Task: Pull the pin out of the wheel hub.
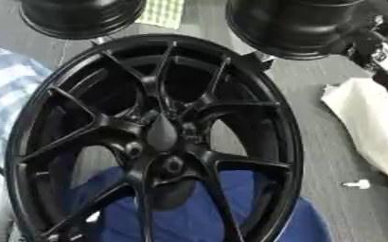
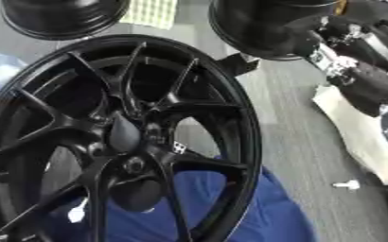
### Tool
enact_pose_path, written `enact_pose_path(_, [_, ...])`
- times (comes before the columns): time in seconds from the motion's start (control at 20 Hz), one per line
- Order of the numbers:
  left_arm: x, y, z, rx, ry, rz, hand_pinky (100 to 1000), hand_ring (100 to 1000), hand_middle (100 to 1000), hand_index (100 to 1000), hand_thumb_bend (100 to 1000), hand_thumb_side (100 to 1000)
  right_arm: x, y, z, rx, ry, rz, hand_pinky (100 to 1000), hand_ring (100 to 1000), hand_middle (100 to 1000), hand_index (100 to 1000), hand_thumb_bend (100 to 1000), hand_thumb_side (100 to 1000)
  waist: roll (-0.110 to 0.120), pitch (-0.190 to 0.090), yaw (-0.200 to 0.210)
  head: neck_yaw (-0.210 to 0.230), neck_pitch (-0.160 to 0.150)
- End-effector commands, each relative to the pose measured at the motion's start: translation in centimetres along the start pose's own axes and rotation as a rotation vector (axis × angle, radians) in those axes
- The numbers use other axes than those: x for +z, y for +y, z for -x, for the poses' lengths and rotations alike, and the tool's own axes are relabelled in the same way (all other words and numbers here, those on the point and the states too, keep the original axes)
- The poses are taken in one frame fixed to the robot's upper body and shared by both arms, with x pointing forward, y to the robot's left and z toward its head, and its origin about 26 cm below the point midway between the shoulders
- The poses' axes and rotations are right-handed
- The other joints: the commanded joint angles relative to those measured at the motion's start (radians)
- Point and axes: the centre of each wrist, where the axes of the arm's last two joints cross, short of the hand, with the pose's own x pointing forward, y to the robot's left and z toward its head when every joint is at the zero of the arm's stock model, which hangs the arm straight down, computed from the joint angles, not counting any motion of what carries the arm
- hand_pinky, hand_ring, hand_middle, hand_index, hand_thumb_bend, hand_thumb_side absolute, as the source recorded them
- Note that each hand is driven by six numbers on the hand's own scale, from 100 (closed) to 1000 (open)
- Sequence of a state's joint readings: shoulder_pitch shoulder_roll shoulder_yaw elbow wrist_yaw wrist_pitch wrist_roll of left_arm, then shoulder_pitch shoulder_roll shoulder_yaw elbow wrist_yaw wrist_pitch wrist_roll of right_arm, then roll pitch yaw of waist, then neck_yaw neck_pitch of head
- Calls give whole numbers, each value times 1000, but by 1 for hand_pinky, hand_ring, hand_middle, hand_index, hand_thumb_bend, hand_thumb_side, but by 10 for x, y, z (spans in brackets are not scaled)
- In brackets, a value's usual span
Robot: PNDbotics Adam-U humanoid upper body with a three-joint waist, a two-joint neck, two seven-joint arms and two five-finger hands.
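One black wheel hub (image 1: 160, 137) lying flat; right hand (image 2: 367, 82) beside.

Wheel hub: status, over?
Right arm at upper right, off the wheel; hand state unclear. Left hand not seen. Black wheel fills view, hub untouched. Small white piece on table beside it.

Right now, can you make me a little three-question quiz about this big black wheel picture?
1. True or false: the large black spoked alloy wheel is painted red.
2. What colour is the cloth seen through the spokes? A green B blue C yellow
3. Fill in: the small white object lies on the grey floor to the wheel's ____.

Key: 1 false; 2 B; 3 right.
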State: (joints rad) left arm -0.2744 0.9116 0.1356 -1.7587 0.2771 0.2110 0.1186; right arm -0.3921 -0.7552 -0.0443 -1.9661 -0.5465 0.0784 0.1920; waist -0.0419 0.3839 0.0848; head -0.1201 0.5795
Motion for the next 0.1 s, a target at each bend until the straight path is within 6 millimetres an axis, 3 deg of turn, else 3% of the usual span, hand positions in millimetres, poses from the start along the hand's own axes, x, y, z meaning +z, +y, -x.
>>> enact_pose_path(0.05, [-4, 4, -32, 86, -140, -53, 813, 729, 648, 761, 454, 574, -6, -1, -15, 10, -59, -13, 955, 744, 570, 737, 100, 350, -7, -28, -17, 28, 4])
enact_pose_path(0.1, [-4, -2, -42, 135, -197, -48, 813, 729, 648, 761, 455, 573, -7, -1, -16, 8, -67, -13, 954, 744, 570, 737, 100, 349, -9, -26, -17, 30, 4])
